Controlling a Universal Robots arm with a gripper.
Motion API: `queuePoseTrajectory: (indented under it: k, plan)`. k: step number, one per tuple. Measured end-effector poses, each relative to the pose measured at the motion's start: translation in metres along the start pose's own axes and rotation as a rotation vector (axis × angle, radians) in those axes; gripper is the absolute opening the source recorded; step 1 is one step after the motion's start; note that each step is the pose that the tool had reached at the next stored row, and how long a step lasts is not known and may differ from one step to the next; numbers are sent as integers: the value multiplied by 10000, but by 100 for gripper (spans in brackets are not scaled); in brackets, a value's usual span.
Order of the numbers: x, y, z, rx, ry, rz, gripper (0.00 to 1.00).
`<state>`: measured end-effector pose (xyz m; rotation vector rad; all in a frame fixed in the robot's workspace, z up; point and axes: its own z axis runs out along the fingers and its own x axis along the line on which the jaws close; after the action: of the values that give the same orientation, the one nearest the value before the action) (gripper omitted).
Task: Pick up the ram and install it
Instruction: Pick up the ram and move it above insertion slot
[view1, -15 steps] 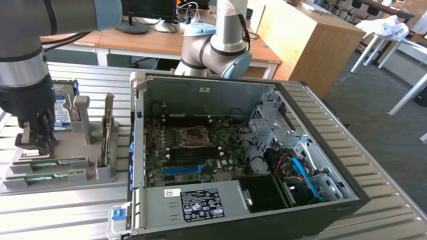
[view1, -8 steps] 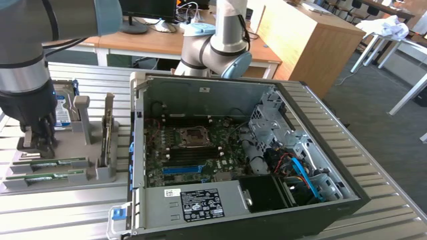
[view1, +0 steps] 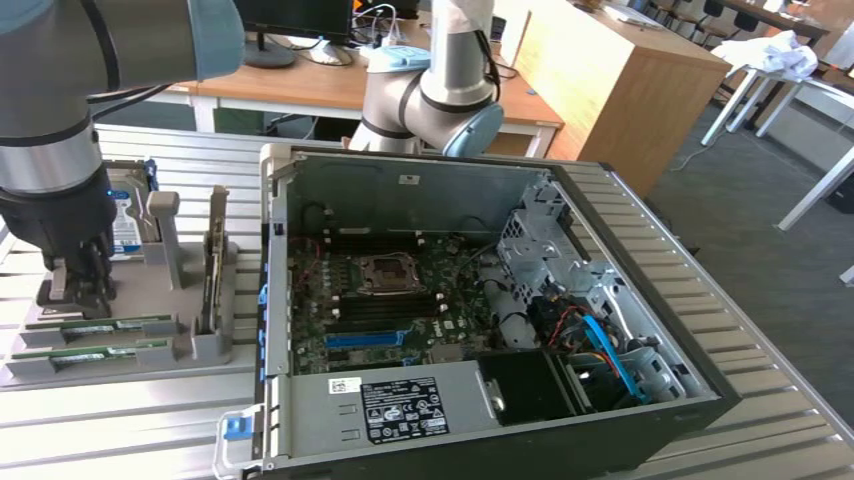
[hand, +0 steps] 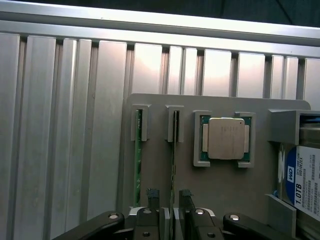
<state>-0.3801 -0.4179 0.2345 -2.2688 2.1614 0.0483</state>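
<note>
Black end effector (hand: 169, 196) hangs with jaws open on either side of the long, thin green circuit-board ram (hand: 173, 150). That ram stands on edge in a grey holder (hand: 220, 185) on the ribbed metal tabletop (hand: 75, 125).

hard drive (hand: 306, 182) cut off at the edge, ram (hand: 173, 170) end hidden behind jaws

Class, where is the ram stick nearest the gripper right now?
The ram stick stands on edge in the grey holder at the exterior view's left, between a second stick and the processor chip.
</note>
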Motion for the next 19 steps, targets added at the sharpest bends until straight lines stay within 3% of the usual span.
queuePoseTrajectory:
  k: [8, 19]
  plan:
    - [15, 0, 1, 3, -2, -1, 30]
    - [146, 7, -3, 2, -2, 0, 30]
